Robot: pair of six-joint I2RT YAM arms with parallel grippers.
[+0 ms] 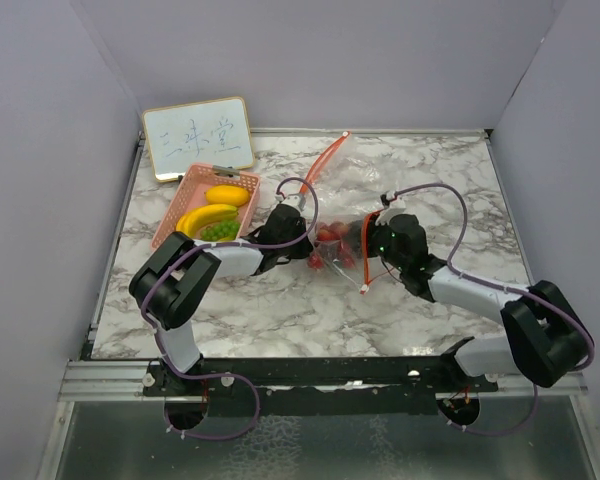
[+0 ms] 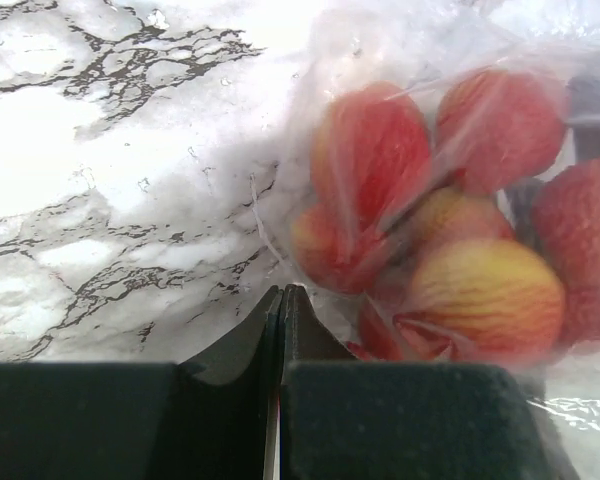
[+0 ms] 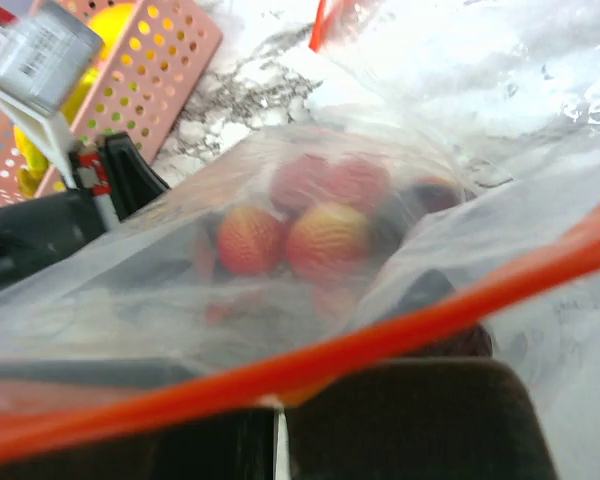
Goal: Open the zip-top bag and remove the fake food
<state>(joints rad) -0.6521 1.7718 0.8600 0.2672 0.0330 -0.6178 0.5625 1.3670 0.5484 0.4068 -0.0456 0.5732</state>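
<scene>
Both arms reach low over the surface (image 1: 280, 310) toward the bag (image 1: 350, 228) from opposite sides, elbows bent outward. The left gripper (image 2: 282, 293) lies at the bag's left edge with its jaws pressed together; I cannot tell whether any film is pinched. The right gripper (image 3: 278, 408), on the bag's right, is clamped on the red zip strip (image 3: 400, 335). Red-and-yellow fruits (image 2: 370, 160) lie inside the bag. The banana (image 1: 206, 216) and lemon (image 1: 227, 194) sit in the basket (image 1: 172, 212) left of the bag.
</scene>
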